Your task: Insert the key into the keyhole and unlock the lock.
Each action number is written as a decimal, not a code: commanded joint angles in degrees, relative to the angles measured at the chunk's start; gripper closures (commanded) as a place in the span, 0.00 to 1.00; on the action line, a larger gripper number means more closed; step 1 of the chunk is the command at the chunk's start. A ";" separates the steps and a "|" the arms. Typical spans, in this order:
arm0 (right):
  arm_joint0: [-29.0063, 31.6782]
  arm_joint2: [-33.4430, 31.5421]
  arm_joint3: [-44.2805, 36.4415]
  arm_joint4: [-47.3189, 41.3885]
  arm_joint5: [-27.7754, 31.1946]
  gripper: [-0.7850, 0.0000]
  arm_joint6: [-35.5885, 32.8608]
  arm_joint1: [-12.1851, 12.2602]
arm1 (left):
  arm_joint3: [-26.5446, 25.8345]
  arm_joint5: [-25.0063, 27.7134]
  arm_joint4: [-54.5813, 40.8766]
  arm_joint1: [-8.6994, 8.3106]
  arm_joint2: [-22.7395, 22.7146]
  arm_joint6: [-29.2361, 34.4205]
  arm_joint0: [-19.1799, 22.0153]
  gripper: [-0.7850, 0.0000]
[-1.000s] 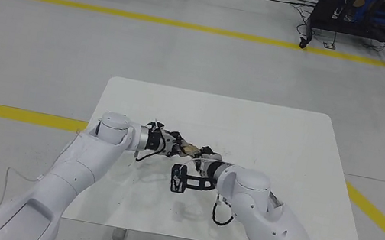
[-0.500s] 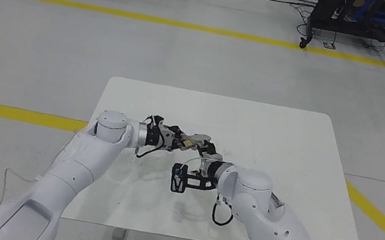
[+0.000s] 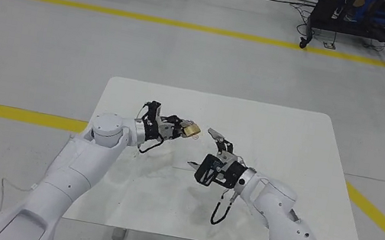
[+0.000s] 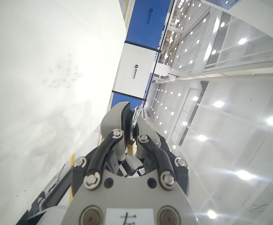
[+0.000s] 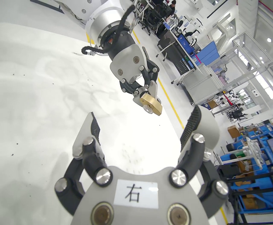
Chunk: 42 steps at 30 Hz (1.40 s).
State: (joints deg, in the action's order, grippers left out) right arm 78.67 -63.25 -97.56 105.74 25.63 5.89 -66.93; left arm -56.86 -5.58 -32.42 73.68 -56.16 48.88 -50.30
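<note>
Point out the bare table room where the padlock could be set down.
The widest bare patch of the table runs from the open right gripper to the table's right edge. A bare strip also lies along the far edge, beyond both grippers. The middle is crowded: the left gripper holds the brass padlock there, facing the right one.

Both arms are stretched out in front, elbows bent, wrists turned in toward each other. The left gripper [image 3: 178, 127] has its two fingers pinched tight on the lock [image 5: 150, 104], whose brass body pokes out past the fingertips toward the other arm. Facing it, near but not touching, is the right gripper [image 5: 145, 116], fingers spread wide with nothing between them, its wrist a little nearer the robot.
</note>
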 commanded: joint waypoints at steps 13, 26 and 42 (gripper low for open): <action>0.47 4.74 -0.38 8.66 -13.82 0.61 -7.14 -1.28 | -3.74 1.00 2.12 -0.49 -1.63 -1.97 -2.66 1.00; 0.35 6.00 -1.40 11.12 -14.16 0.82 -8.54 -1.72 | -3.78 -0.68 3.52 -0.38 -1.23 -1.05 -2.47 1.00; -0.08 4.06 1.26 1.26 -10.87 1.00 -5.66 -2.23 | -5.36 4.62 5.80 -0.40 -1.93 -2.25 -3.40 1.00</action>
State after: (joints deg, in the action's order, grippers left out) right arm 78.53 -58.72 -96.67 108.60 14.28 -0.79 -69.18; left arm -61.88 -2.02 -27.10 73.32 -57.98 46.82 -53.47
